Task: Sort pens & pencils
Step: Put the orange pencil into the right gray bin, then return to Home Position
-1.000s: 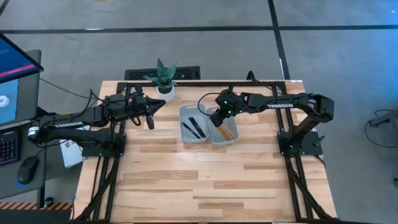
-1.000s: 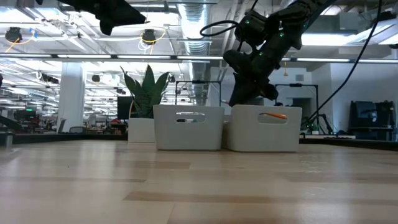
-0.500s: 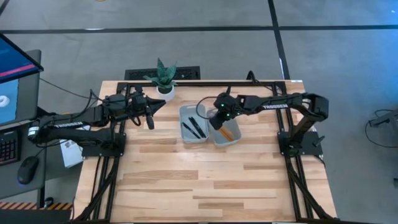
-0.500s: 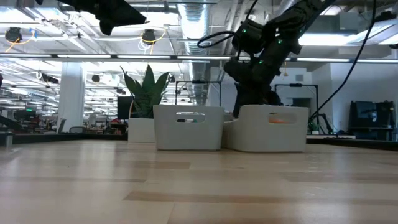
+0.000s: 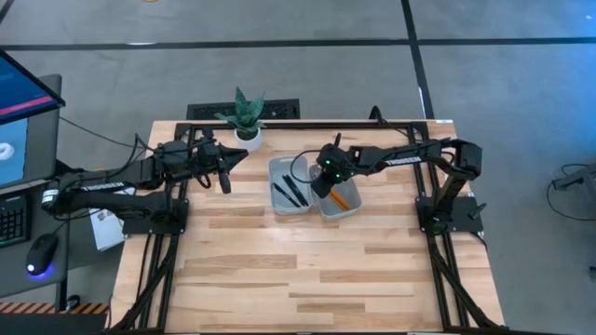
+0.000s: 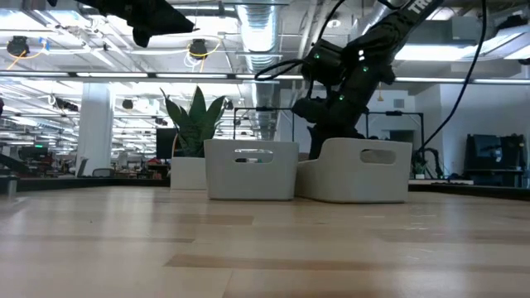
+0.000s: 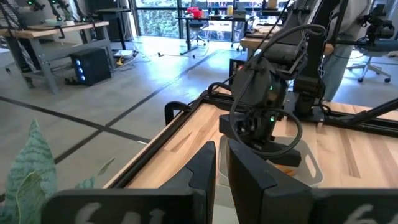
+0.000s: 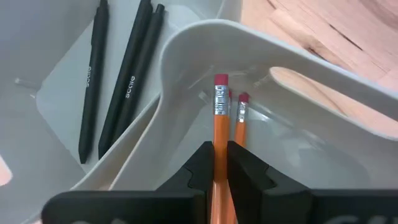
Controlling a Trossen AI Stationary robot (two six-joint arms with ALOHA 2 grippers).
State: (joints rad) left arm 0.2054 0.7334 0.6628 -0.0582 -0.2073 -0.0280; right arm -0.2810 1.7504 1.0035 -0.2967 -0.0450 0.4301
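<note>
The right gripper (image 8: 214, 163) reaches down into the right-hand bin (image 8: 323, 81), its two dark fingers (image 8: 200, 169) pressed on either side of an orange pencil (image 8: 219, 118) with a red eraser and metal band. Two more pencils (image 8: 242, 121) lie just beside and behind it inside the same bin, which sits turned at an angle beside its neighbour in the right wrist view. In the left-hand bin (image 8: 50, 99), touching the first, three black pens (image 8: 127, 81) lie flat on the floor of the tray, two of them side by side and one a little apart.

From above, the right gripper (image 5: 323, 177) is over the seam between the two pale bins on the wooden table (image 5: 307, 270), with the pens (image 5: 291, 191) showing in the left-hand bin (image 5: 279, 169) and a pencil (image 5: 339, 196) in the right-hand bin (image 5: 348, 207). At table height, that bin (image 6: 356, 170) stands flat, turned at an angle beside the left-hand bin (image 6: 251, 169).

The left gripper (image 5: 224, 180) hangs above the table near a potted plant (image 5: 244, 115), well apart from the bins, its fingers (image 7: 205, 168) nearly together with only a narrow gap and nothing between them.
</note>
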